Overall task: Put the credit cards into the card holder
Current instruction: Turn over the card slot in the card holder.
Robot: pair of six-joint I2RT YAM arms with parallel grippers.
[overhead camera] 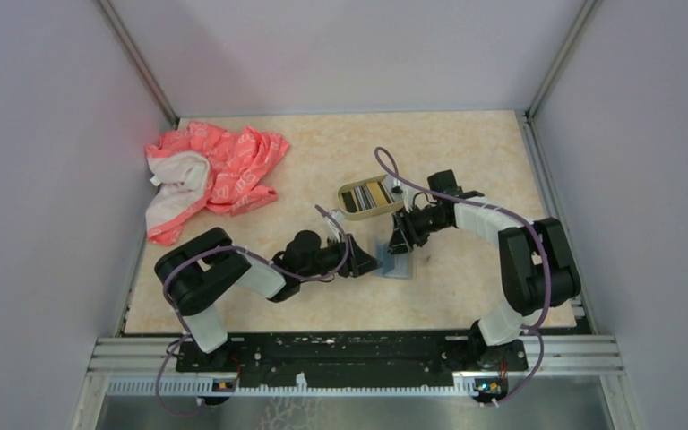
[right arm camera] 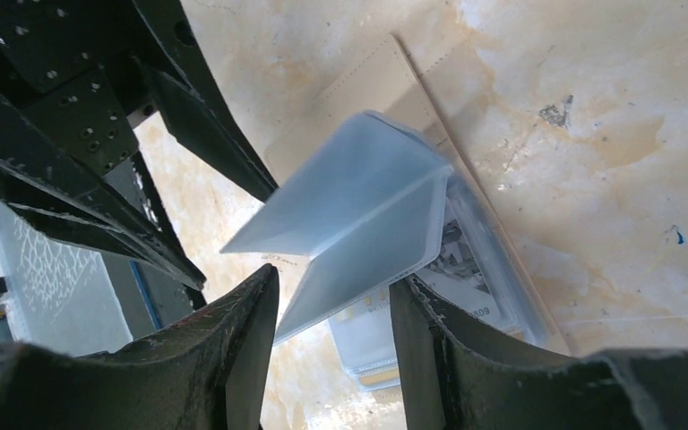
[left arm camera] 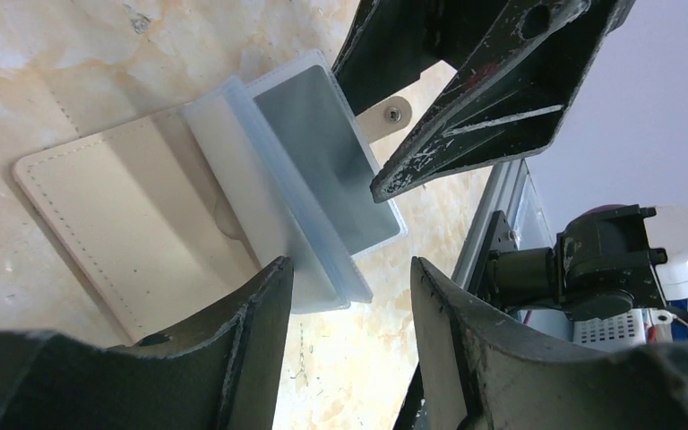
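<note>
gold-rimmed tray, top view only

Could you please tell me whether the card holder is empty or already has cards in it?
Not empty: the card holder lies open, and a printed card shows inside its plastic sleeves in the right wrist view.

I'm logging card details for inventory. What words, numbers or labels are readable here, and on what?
"809", faintly, on the printed card under the pale blue plastic sleeves; its other print is blurred.
White lettering on the pink cloth: too small to read.
</note>
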